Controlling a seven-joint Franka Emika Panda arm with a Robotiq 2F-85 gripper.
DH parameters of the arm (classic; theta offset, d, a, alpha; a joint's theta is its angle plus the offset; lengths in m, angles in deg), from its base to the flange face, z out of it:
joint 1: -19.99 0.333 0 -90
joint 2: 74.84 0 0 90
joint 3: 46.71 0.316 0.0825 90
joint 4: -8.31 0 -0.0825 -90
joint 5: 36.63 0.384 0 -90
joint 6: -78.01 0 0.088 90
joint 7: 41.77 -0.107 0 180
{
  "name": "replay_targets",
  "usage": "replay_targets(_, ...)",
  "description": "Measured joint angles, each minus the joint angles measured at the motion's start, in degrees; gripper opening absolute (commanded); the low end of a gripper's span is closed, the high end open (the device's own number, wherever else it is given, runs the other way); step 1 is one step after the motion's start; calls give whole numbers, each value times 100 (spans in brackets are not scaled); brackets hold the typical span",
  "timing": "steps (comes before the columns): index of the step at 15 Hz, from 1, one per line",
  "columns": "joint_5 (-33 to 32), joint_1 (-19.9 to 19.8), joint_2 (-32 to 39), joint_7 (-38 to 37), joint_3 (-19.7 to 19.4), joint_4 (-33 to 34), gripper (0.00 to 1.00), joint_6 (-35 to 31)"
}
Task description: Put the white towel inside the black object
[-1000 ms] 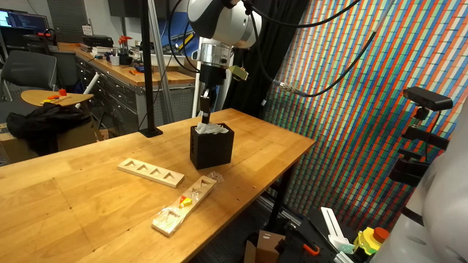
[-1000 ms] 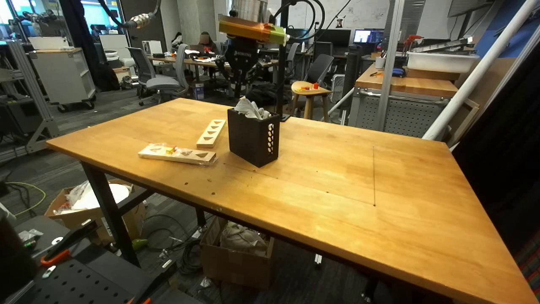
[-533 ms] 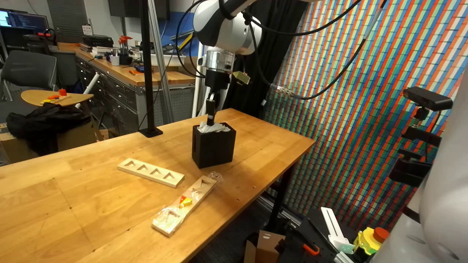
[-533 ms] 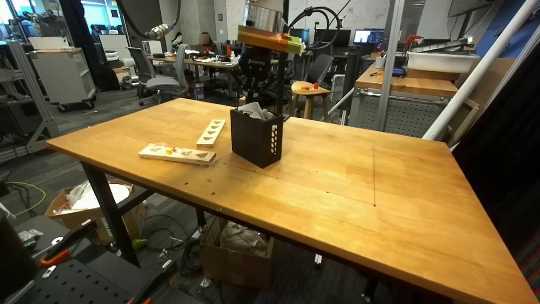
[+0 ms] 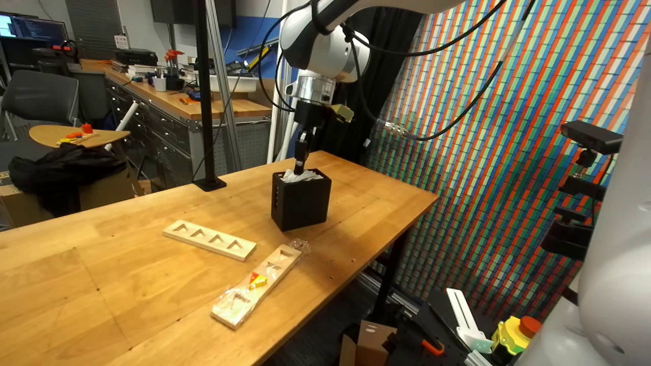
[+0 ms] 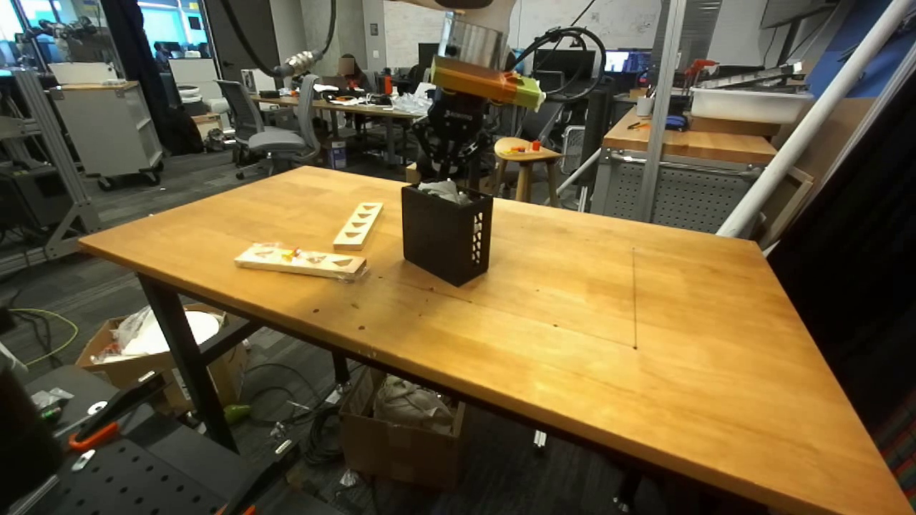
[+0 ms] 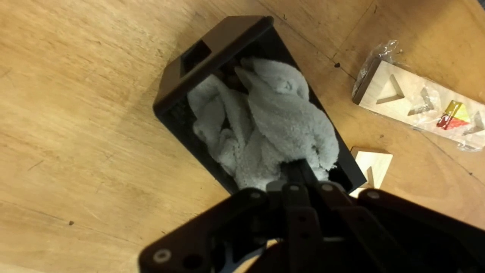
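Fingers (image 7: 291, 172): black, narrow, blunt-ended, closed together, tips down against the folds of the white towel (image 7: 288, 117); whether a bit of cloth is pinched between them I can't make out.
White towel: bunched inside the black box (image 6: 436, 236) in thick, fuzzy folds; in both exterior views a crumpled crest shows at the open top.
Black box: upright, its broad face smooth and flat, a narrow end pierced by a column of holes; some dark inner wall shows around the cloth.
Robot arm (image 5: 325, 48): rounded white and grey shell above the box, black cables looping off it.
Bare wooden strip (image 5: 208, 239): pale, flat, near the box, with a row of triangular recesses.
Wrapped wooden strip (image 5: 252, 295): similar board in crinkled clear plastic (image 5: 300, 246), red and yellow pieces (image 5: 258, 281) on it.
Table (image 5: 152, 290): honey-coloured wood, faint seams, small dark holes.
Room: black curtain (image 5: 384, 61), backdrop (image 5: 457, 203) of small coloured blocks, wooden-topped stool (image 5: 109, 137), and a cardboard carton (image 6: 404, 450) beneath the table.
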Motion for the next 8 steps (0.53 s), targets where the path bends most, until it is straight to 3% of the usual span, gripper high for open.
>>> replay_targets(8,160,-191,389,203,-1,144,3,109)
